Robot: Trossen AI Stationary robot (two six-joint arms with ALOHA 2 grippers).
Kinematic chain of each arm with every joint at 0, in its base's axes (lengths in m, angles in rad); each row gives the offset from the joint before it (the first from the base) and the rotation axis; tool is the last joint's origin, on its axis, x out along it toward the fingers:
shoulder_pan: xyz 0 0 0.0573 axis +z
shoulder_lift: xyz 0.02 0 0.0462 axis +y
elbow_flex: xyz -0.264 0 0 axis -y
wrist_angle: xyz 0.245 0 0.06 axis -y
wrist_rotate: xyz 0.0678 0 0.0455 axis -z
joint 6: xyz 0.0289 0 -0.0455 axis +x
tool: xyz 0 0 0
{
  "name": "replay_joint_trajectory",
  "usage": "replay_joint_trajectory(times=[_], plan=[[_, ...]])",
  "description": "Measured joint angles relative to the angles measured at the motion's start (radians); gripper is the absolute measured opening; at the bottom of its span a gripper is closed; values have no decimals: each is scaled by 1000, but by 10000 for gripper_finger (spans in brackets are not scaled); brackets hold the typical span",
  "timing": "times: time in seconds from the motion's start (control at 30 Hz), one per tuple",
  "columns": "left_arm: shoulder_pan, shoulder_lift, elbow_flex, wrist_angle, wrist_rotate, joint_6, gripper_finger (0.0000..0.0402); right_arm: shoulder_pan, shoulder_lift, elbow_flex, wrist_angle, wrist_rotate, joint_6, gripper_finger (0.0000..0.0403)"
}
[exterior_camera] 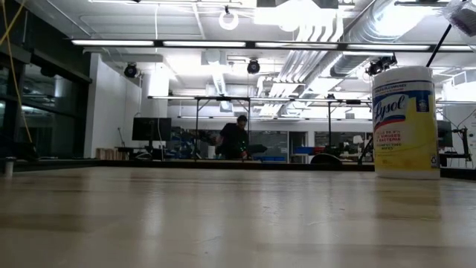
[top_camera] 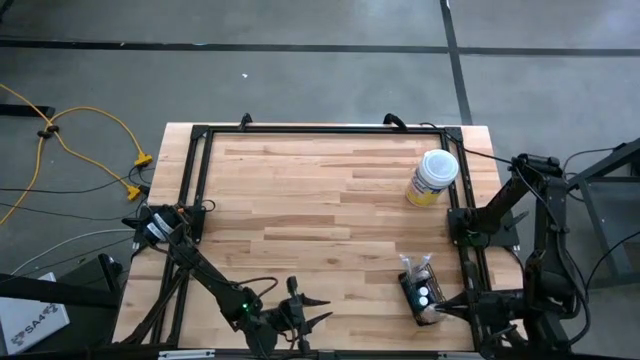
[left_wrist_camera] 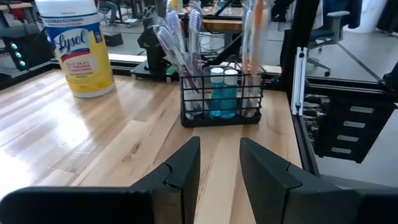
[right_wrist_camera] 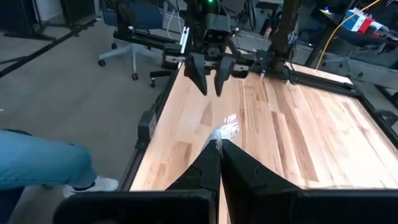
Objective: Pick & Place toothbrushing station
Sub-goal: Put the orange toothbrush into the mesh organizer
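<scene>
Pale wooden tabletop (top_camera: 320, 210), framed by a black rail, is seen with little on it: a yellow Lysol canister (top_camera: 432, 178) stands toward the far right, and the black wire-mesh basket (top_camera: 420, 291) sits near the front right edge, holding toothbrushes (left_wrist_camera: 186, 43) and two small blue bottles (left_wrist_camera: 222, 93). A grasp appears to have been made already, so the approach stage is judged to be over. The left gripper (left_wrist_camera: 219, 163) is held low at the front of the table, pointed across at the basket with its fingers partly apart and nothing between them; the basket stands well apart from it. The right gripper (right_wrist_camera: 219, 158) is held high above the basket's edge at the front right corner, its fingers pressed together on a clear plastic wrapper. A next move would call for the wrapper to be carried clear of the upright brushes. From the low camera the basket cannot be seen, only the canister. The right fingertips do not touch the mesh. A trouser leg and shoe of a person (right_wrist_camera: 43, 168) are cut off beside the table.
</scene>
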Motion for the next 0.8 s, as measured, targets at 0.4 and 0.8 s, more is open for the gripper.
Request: replay_joint_trajectory(times=[0.4,0.8], plan=[[0,0,0,0,0,0,108,0,-22,0,-47,-18,31,2],[0,0,0,0,1,1,108,0,-23,0,-145,-58,191,2]])
